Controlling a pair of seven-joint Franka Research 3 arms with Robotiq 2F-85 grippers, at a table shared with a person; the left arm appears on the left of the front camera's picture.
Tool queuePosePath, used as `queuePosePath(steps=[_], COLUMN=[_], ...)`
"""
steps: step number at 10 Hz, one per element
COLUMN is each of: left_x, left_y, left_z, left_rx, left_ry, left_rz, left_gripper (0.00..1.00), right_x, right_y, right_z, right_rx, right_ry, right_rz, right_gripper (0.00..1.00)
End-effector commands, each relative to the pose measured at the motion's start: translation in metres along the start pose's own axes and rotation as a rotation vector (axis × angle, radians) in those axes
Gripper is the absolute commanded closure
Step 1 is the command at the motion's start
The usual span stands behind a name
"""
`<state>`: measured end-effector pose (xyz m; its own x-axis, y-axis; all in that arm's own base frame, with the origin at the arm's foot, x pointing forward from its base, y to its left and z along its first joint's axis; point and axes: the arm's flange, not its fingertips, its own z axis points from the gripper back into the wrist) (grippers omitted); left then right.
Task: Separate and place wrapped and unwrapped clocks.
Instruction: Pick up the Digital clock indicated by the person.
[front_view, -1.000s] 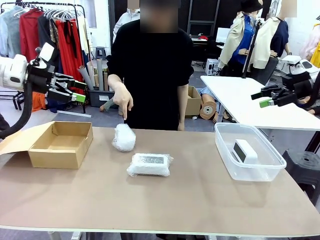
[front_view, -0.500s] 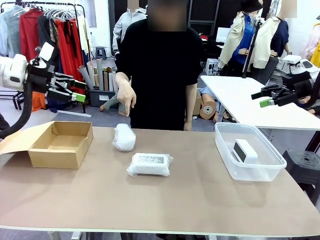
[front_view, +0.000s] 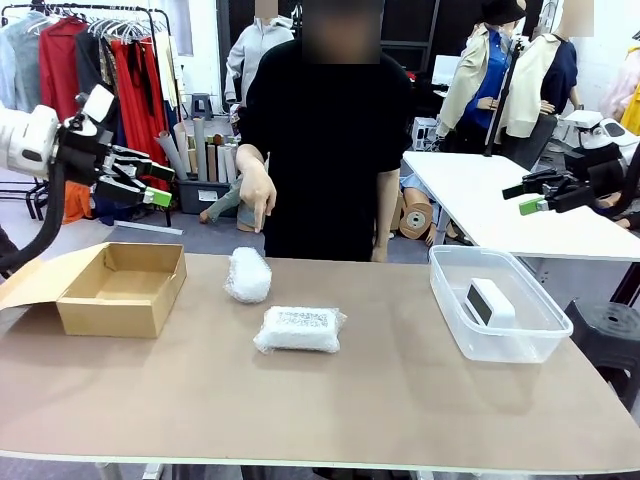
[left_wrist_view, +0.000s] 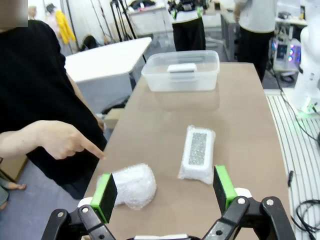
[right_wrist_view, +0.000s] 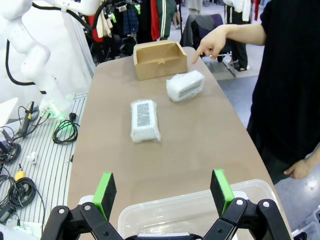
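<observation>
Judging by the layout, the sorting is partly done: the bare clock (front_view: 490, 300) is already lodged in the tub (front_view: 520, 345) at the right of the front view. Two wrapped bundles are left on the table (front_view: 400, 410) near the middle, the round bundle (front_view: 248, 275) behind and the flat bundle (front_view: 299, 329) in front, near each other but apart. Nothing is seen in the box (front_view: 120, 305) at the left, probably meant for them. The round bundle is pointed at from above by the person's hand (front_view: 257, 195). The left gripper (front_view: 158, 185), upper left, and the right gripper (front_view: 525, 196), upper right, are held high, jaws apart, empty.
</observation>
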<state>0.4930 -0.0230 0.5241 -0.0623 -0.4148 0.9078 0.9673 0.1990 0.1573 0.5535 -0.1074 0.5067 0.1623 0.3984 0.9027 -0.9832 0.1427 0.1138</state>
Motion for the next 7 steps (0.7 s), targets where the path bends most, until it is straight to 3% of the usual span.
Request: queuePosePath(steps=[1, 4, 7], left_x=[0.024, 0.042, 0.047], left_y=[0.002, 0.006, 0.002], left_z=[-0.013, -0.03, -0.068], left_rx=[-0.049, -0.117, 0.035], left_ry=[0.15, 0.281, 0.475], left_rz=[0.024, 0.077, 0.155], left_gripper=[0.0, 0.0, 0.0], right_x=[0.001, 0.001, 0.001], right_y=[0.001, 0.001, 0.001], right_z=[0.0, 0.0, 0.0], right_rx=[0.0, 0.0, 0.0], right_ry=[0.004, 0.004, 0.004], right_rz=[-0.004, -0.004, -0.004], right_gripper=[0.0, 0.0, 0.0])
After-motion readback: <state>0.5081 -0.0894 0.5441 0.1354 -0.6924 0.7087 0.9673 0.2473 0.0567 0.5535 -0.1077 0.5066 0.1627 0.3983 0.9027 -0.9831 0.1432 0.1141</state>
